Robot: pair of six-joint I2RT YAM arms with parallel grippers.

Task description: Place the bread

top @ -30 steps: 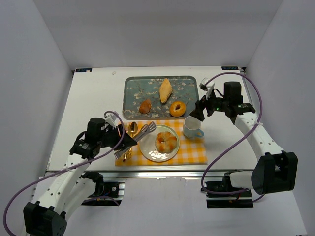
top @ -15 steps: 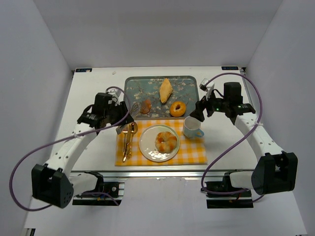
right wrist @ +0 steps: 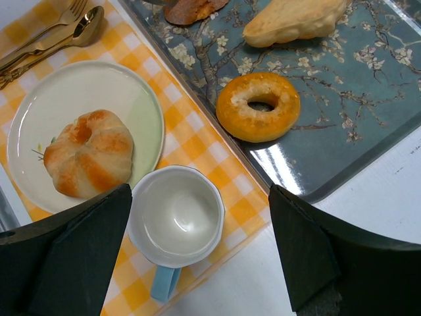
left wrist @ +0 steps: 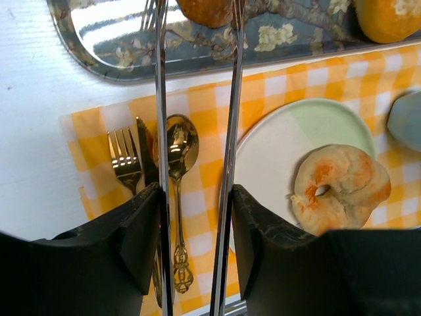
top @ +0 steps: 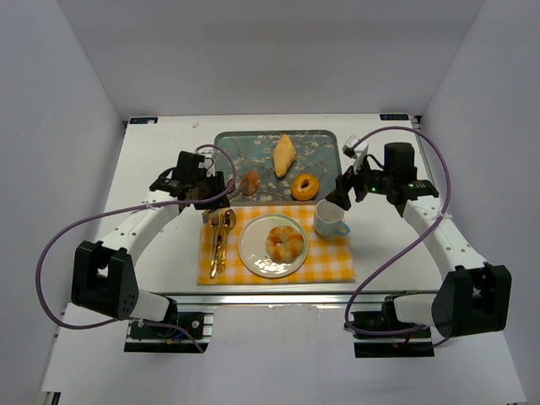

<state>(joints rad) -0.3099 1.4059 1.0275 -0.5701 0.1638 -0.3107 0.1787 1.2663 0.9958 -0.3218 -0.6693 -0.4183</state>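
Note:
My left gripper is shut on metal tongs. The tongs' open arms reach onto the blue flowered tray and flank a small brown bread. Whether they touch it I cannot tell. A long pale pastry and a donut also lie on the tray. A round bread sits on the pale green plate. My right gripper is open and empty above the white cup.
A yellow checked placemat holds the plate, the cup and a gold fork, knife and spoon under my left wrist. The tray lies just behind the placemat. White walls enclose the table.
My left arm has swung from the front left toward the tray, carrying the tongs off the plate's edge to the small brown bread. The right arm has not moved.

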